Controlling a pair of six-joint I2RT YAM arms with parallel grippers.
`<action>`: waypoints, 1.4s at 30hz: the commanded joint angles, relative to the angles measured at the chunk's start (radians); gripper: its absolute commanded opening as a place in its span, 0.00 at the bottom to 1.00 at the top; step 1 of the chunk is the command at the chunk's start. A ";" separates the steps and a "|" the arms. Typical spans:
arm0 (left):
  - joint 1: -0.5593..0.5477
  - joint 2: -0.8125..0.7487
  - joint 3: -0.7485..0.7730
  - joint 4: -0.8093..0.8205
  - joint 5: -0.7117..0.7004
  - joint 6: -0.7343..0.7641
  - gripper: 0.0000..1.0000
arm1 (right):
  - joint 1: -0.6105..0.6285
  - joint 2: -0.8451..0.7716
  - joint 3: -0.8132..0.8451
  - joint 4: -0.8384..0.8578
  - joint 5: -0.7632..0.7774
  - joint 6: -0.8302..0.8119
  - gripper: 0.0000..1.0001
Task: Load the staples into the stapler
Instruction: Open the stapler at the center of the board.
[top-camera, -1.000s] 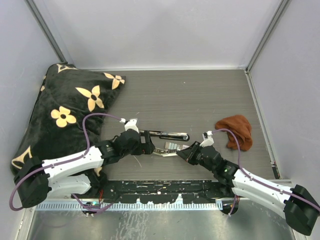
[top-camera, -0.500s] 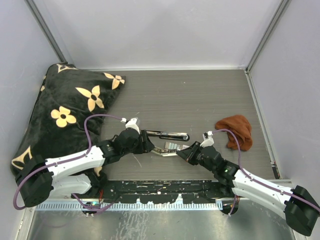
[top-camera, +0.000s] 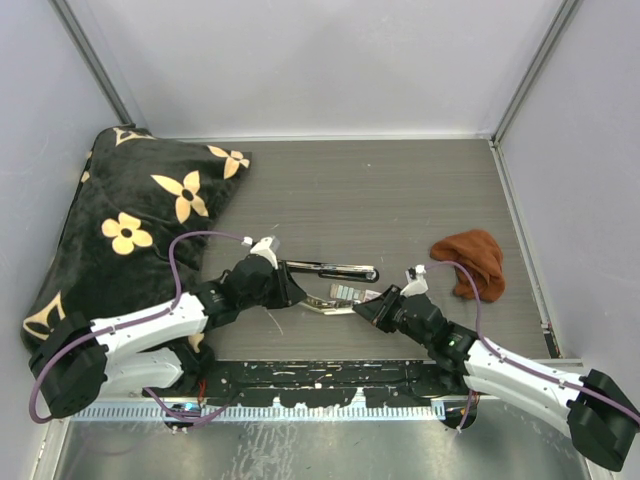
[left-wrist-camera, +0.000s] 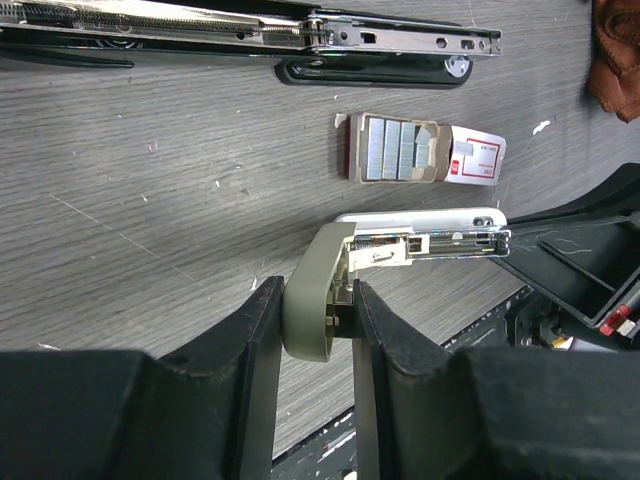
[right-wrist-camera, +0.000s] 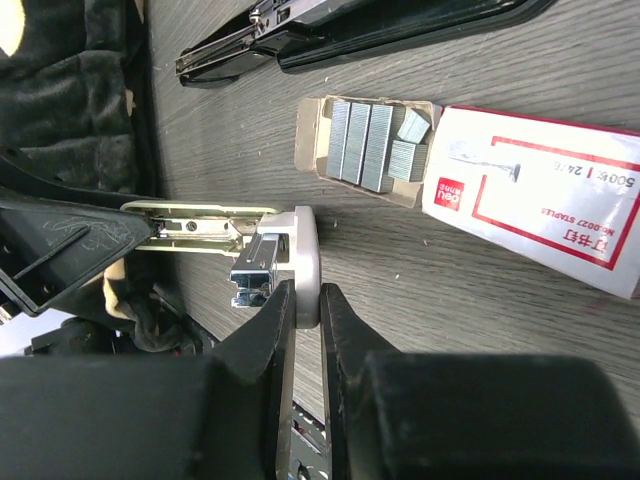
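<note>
Stapler (left-wrist-camera: 420, 222) ends are half-hidden, pinched by left fingers (left-wrist-camera: 245, 370) and right fingers (right-wrist-camera: 262, 345).

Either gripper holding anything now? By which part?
Both hold the small cream-green stapler: the left gripper pinches its rounded green end, the right gripper its white end.

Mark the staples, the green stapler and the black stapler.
staples (right-wrist-camera: 365, 145): right wrist view, middle of the silvery strips.
green stapler (left-wrist-camera: 415, 219): left wrist view, pale top casing.
black stapler (left-wrist-camera: 400, 38): left wrist view, chrome arm.
</note>
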 joint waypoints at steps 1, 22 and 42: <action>0.016 -0.043 0.010 0.023 0.081 0.023 0.09 | 0.004 -0.015 -0.039 0.053 0.013 0.040 0.01; 0.065 -0.121 0.120 -0.226 0.223 0.144 0.00 | 0.004 -0.161 -0.096 -0.137 0.032 0.066 0.55; 0.076 0.003 0.407 -0.555 0.167 0.355 0.00 | 0.004 -0.459 0.115 -0.627 0.234 -0.089 0.78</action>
